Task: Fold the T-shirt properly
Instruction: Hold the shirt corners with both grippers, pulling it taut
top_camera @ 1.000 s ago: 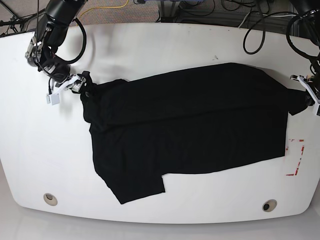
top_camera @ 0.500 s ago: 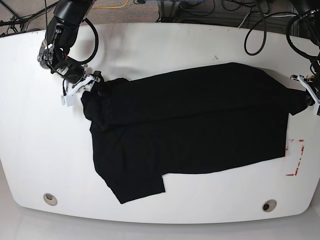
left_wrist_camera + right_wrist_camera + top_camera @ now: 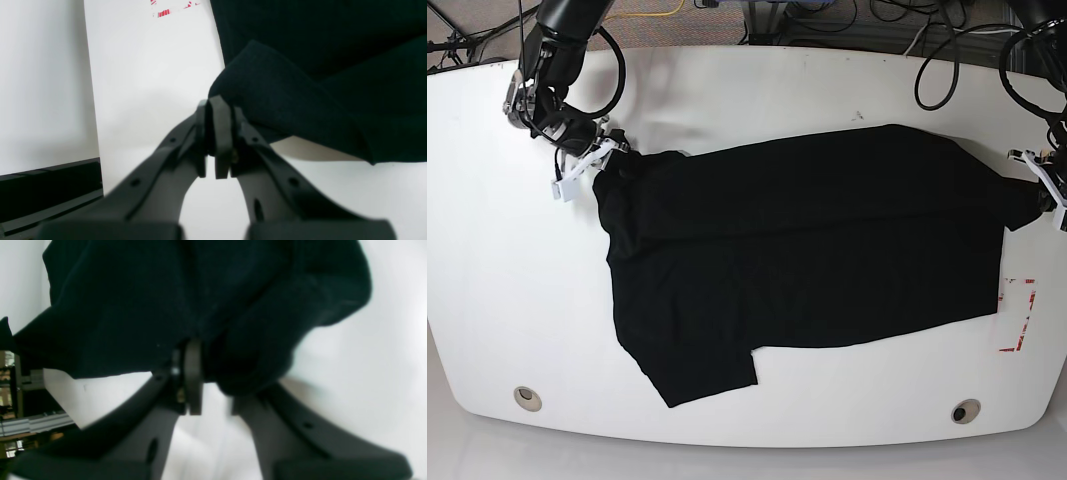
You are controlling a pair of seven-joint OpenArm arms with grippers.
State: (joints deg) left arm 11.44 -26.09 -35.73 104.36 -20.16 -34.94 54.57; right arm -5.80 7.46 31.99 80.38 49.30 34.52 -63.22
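With the shirt (image 3: 807,255) spread mid-desk (image 3: 727,90), my left tool (image 3: 217,133) pinches its right-edge corner, while the right tool (image 3: 206,380), half-closed around the bunched left-edge cloth, could slip or grab extra layers when I lift.

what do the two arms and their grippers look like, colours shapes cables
Both arms are black with loose black cables looping along them. The right gripper carries white plastic parts by its fingers; in its wrist view the fingers are dark grey, flat and curved, with small round holes. The left gripper also has white parts, and its dark grey fingers are the same shape, with small holes.
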